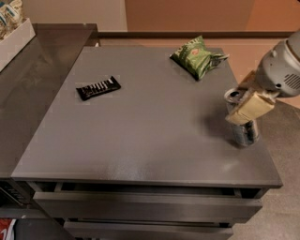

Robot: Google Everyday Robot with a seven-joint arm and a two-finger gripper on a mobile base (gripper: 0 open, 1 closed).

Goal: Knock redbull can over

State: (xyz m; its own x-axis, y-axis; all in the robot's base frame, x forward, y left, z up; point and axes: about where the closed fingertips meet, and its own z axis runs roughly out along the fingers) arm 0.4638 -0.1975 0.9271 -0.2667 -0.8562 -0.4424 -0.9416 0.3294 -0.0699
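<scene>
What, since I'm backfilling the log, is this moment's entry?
end effector: at upper half of redbull can | can: tilted left, table right edge | knock-over: not yet

We note: table (140, 140) plain matte grey. Snack bar (98, 87) black, white lettering. Snack bag (196, 57) green, pale mottled print. Redbull can (245, 133) dark grey-silver body, shiny silver top. Gripper (248, 108), against can near table's right edge, tan-yellow below light grey housing. Wall (197, 14) orange-brown.
</scene>
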